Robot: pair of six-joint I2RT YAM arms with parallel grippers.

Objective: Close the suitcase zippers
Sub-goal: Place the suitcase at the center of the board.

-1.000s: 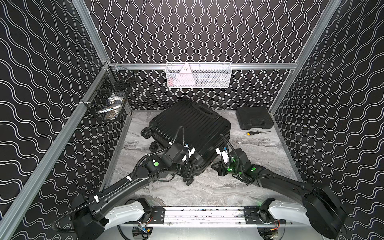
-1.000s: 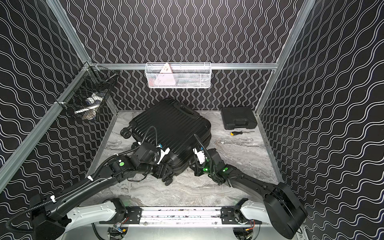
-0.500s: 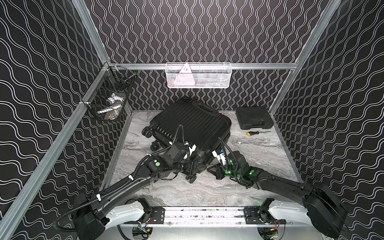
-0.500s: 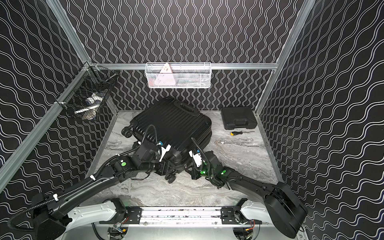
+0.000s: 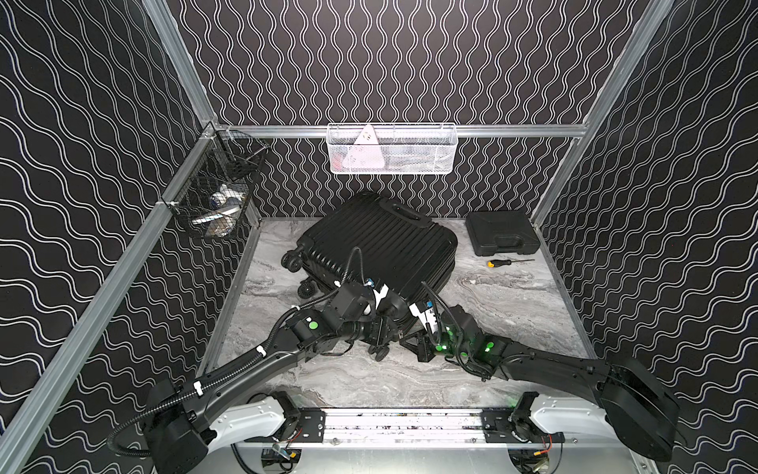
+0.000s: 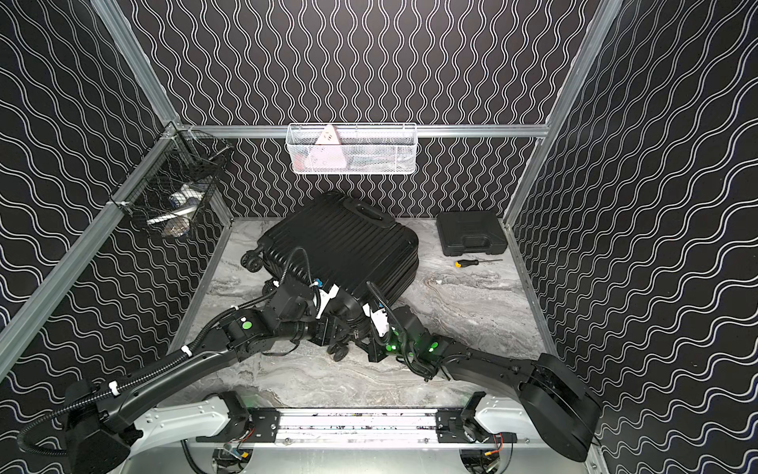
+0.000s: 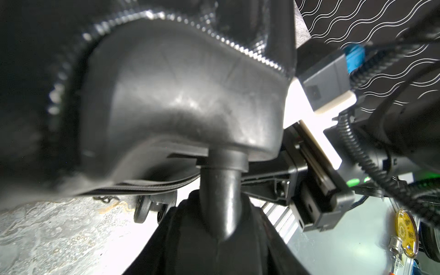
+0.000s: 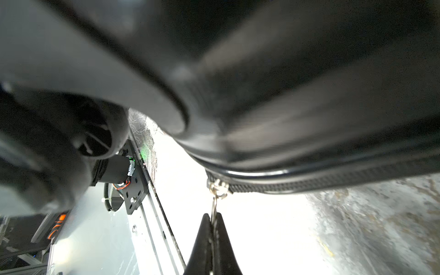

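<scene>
Marble tabletop (image 5: 512, 328) carries the suitcase (image 5: 381, 246), lying flat mid-table. My right gripper (image 8: 212, 219) pinches a zipper pull (image 8: 214, 204) at the near corner. My left gripper (image 7: 220, 221) clamps a wheel stem (image 7: 220, 181). I judge zipping underway. Next, drag the pull along the track (image 8: 309, 184) with the suitcase braced.

No legible txt or nos.; yellow sticker (image 7: 404, 229) print too small.

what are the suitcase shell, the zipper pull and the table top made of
Suitcase shell: likely hard moulded plastic; black and ribbed, with a dull sheen.
Zipper pull: looks like metal; silvery and shiny, with bright glints.
Table top: smooth, with a grey-white marble pattern; whether it is real stone or a printed laminate cannot be told.
</scene>
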